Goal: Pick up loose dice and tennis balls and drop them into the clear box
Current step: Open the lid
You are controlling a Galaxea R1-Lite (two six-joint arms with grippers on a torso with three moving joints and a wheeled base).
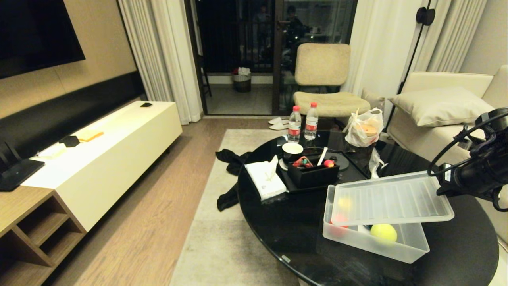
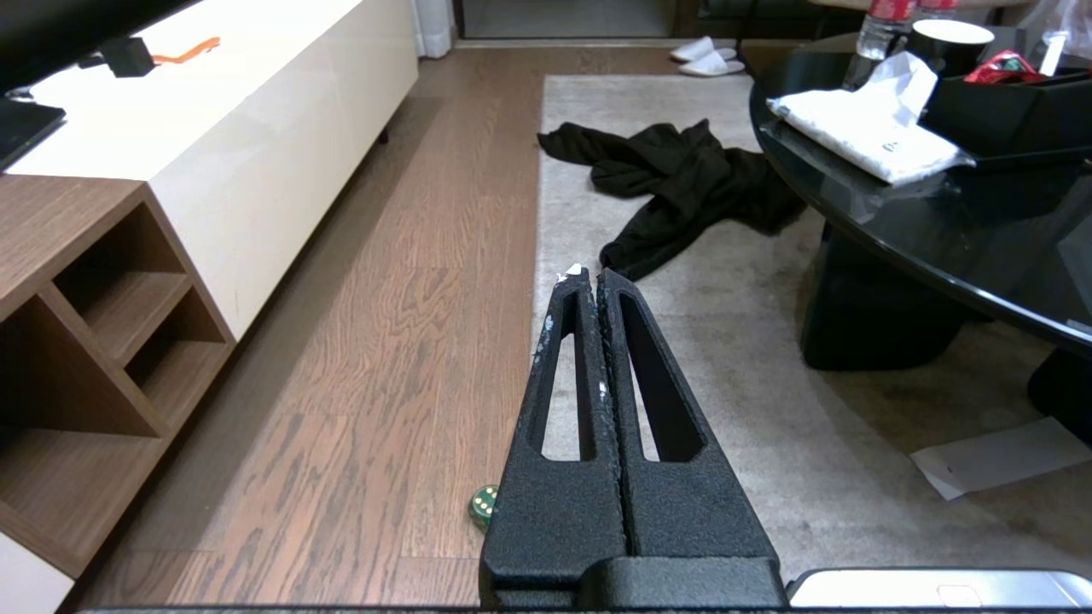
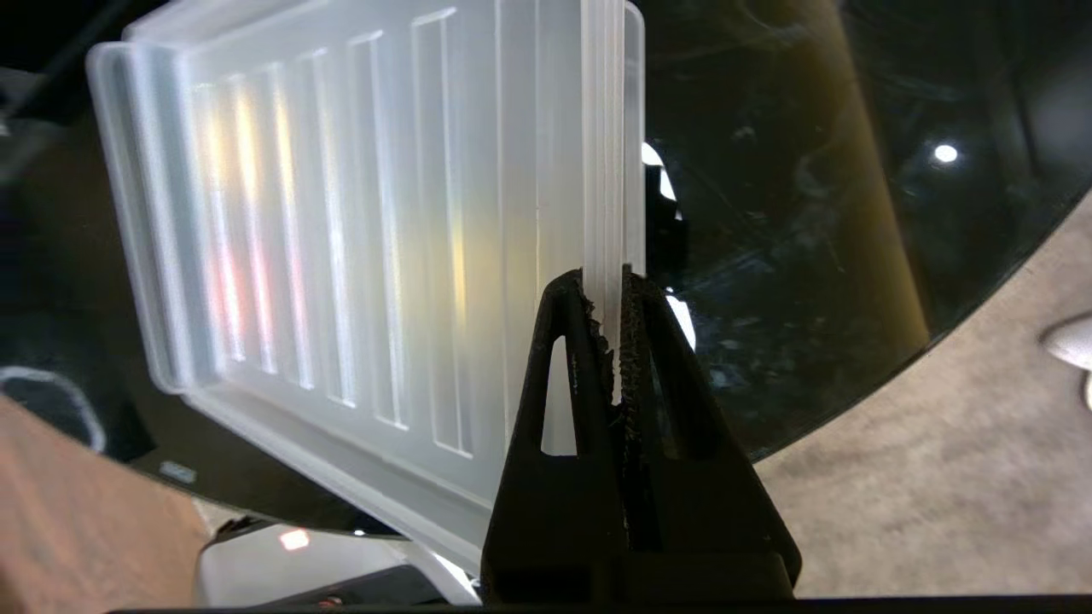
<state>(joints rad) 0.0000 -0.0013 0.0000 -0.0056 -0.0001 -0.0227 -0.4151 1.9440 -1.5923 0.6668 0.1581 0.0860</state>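
Lid [image 1: 391,198] was held by its edge in the right end effector [image 3: 612,281], tilted over the clear box [image 1: 405,244] on the table [image 1: 289,226]; a tennis ball [image 1: 383,232] lay inside. Left end effector [image 2: 589,277] was closed, empty, above the floor.

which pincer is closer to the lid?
Right. The right pincer is shut on the lid edge, over the clear box. The left pincer hangs shut over the floor, off the table.
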